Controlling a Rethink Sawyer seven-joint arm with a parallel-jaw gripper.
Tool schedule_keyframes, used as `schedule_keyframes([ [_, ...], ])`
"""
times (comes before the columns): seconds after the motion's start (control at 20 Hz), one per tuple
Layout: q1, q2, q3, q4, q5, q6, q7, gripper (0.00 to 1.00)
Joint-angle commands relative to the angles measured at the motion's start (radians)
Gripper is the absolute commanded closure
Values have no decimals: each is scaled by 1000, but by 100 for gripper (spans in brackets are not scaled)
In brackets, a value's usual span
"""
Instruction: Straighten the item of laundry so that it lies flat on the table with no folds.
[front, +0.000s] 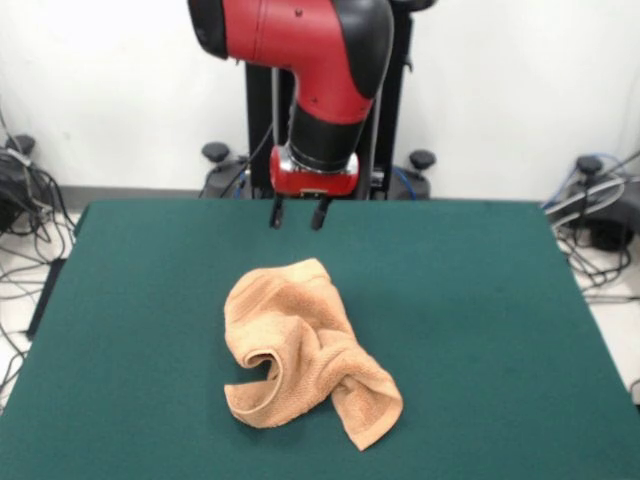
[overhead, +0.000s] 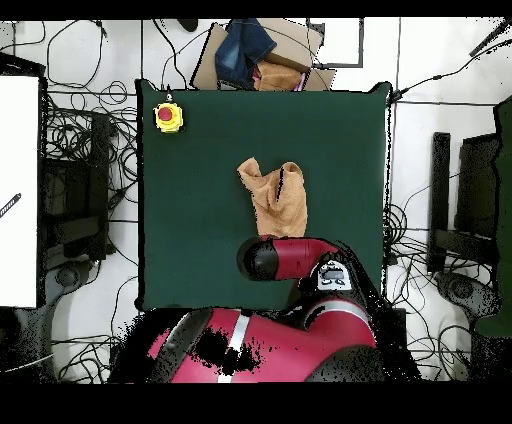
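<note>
The peach-orange terry-cloth towel (front: 305, 350) (overhead: 275, 198) lies crumpled and folded near the middle of the dark green felt-covered table (front: 480, 330) (overhead: 200, 150). The red and black arm's gripper (front: 298, 214) hangs above the table's far side, fingers spread, empty, apart from the towel.

Plain white wall (front: 520, 90) behind me, pale floor (front: 615, 330) all round. Black cables (overhead: 85, 130) tangled on both sides. Brown cardboard box (overhead: 290, 62) holding blue cloth (overhead: 245, 45) beyond my far edge. White panel (overhead: 18, 190) alongside.
</note>
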Motion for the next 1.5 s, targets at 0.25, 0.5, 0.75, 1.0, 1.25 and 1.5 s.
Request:
schedule_keyframes([
  [0.25,-28,209,90,-138,-44,-190,100,0],
  [0.5,-36,218,90,-137,-47,-201,88,0],
  [0.75,-39,255,87,-160,-53,-234,88,0],
  [1.0,-34,259,80,-167,-46,-211,88,0],
  [1.25,-22,238,66,-127,-52,-208,94,0],
  [1.5,-39,260,72,-138,-56,-218,91,0],
])
